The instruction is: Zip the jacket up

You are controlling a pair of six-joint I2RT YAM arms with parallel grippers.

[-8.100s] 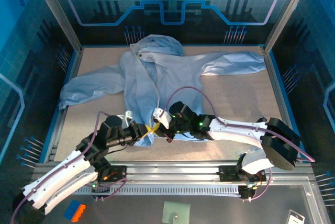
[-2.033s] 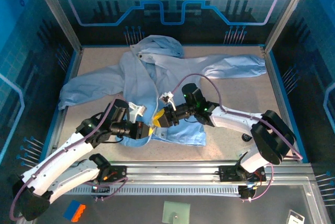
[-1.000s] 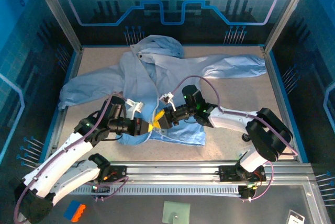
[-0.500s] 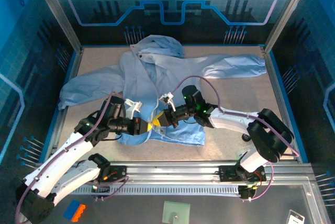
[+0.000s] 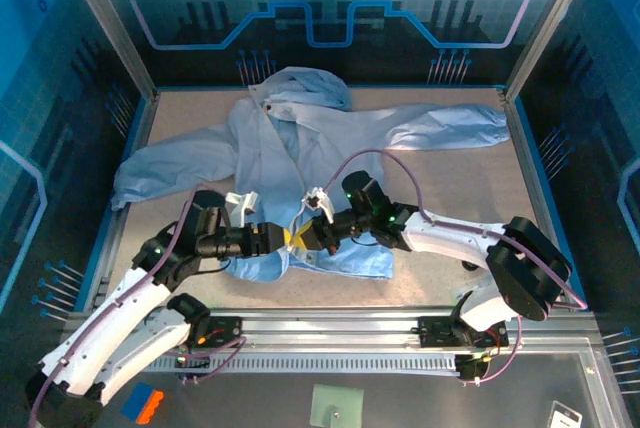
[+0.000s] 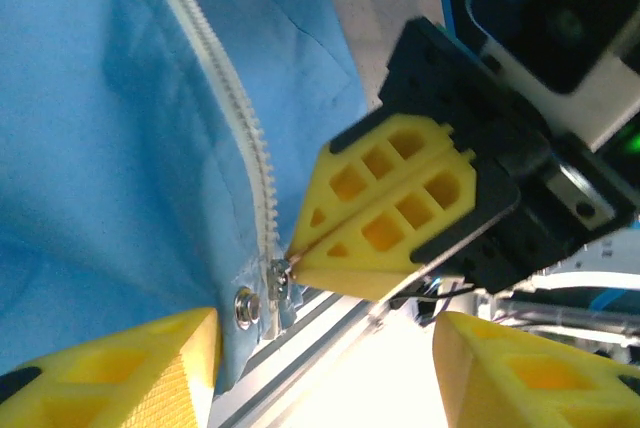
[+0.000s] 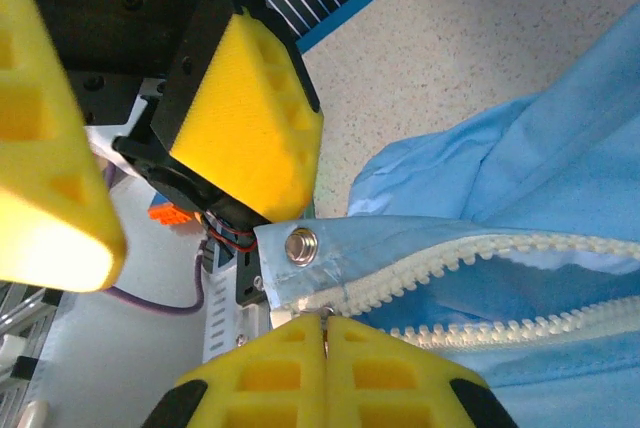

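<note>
both at jacket (image 5: 290, 138) hem: right jaws clenched, seemingly on zipper (image 6: 245, 138); left jaws released

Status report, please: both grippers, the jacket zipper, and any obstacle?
Right gripper shut on zipper pull at hem. Left gripper open, fingers astride the hem corner. Jacket spread on table, zipper teeth apart. Purple cable arcs above jacket.

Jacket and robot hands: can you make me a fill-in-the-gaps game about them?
The jacket lies with its ____ farthest from the arms. The right gripper is ____ on the bottom end of the zipper. The left gripper is ____, its fingers wide apart. Both grippers' fingers are coloured ____.
Missing words: hood, shut, open, yellow.
</note>
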